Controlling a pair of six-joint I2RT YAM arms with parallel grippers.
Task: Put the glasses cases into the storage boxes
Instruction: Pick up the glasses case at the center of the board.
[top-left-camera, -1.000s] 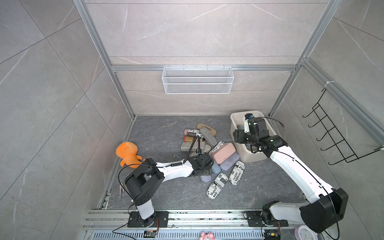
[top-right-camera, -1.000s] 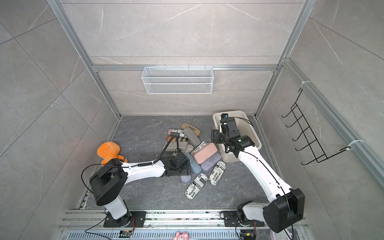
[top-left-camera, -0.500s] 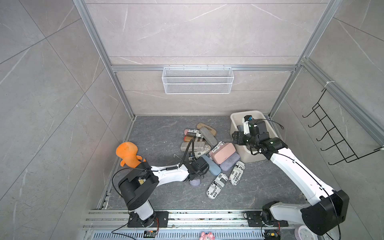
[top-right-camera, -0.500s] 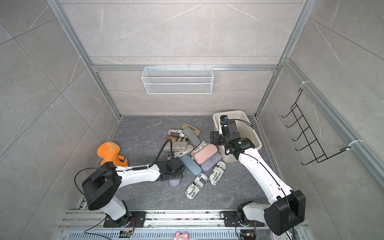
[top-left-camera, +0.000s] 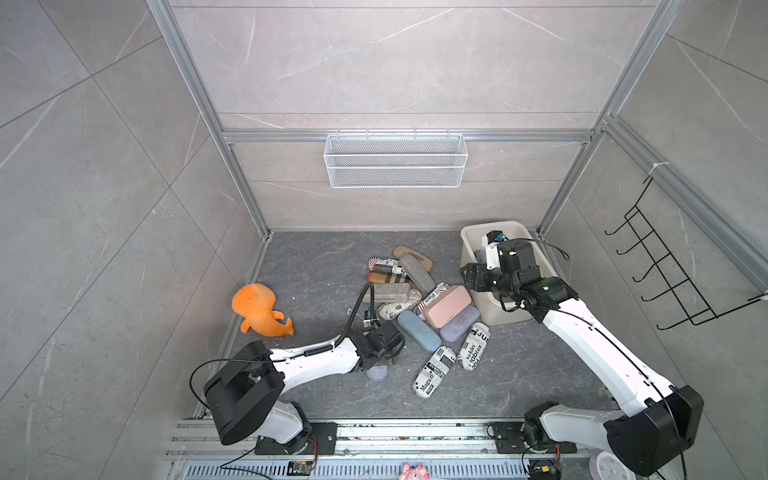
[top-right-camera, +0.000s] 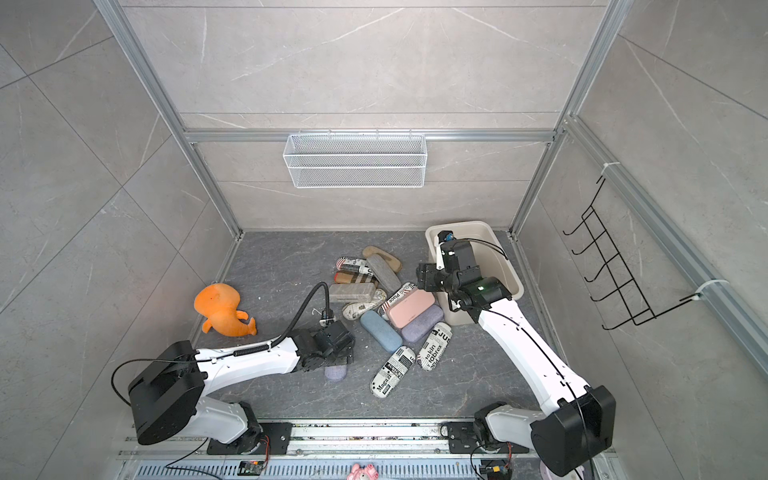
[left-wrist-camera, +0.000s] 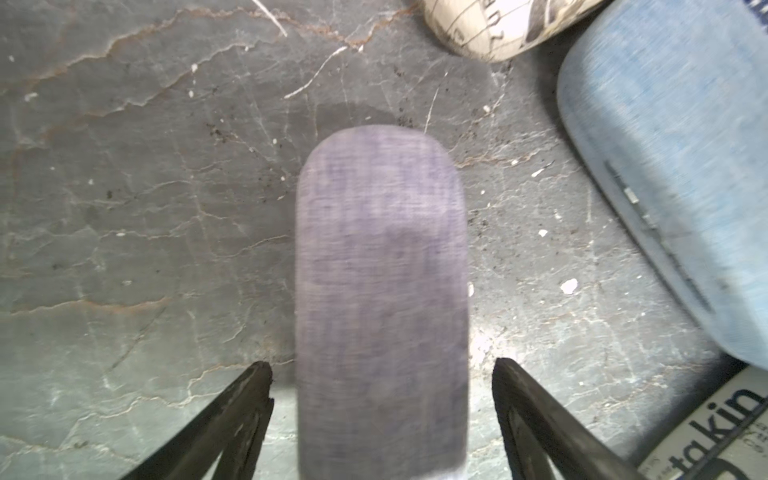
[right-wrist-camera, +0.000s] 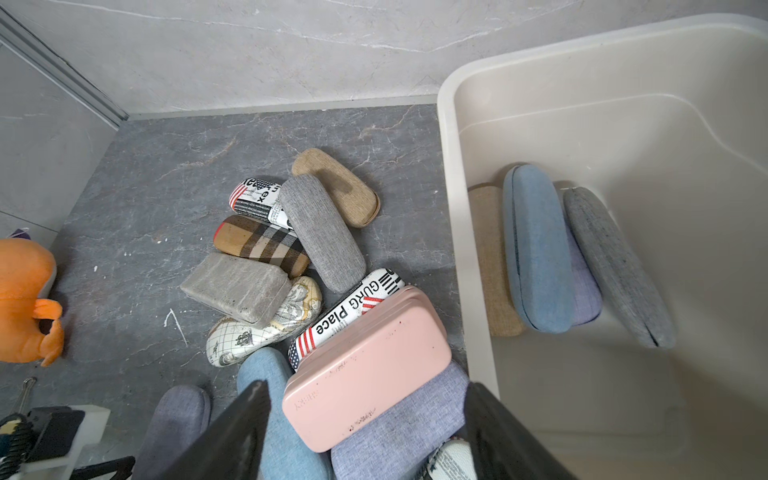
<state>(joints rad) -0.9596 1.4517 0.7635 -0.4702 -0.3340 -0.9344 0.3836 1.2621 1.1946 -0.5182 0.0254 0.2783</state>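
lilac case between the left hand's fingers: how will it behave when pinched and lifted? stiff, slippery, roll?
The lilac case probably stays stiff: it holds a rounded shell shape. Its woven fabric cover should give the left hand decent friction. It lies flat on the floor, so rolling seems unlikely, but a pinch near one end, as the open fingers now straddle it, may let it droop.

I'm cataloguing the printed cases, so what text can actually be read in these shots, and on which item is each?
"GURG Place": flag-print case beside the pink case.
"takin": newsprint case at the left wrist view's corner.
"JUS", "takin": newsprint case near the tub.
"Maga...": lower newsprint case.
Embossed marks on the pink case, map-print case lettering: too small to read.
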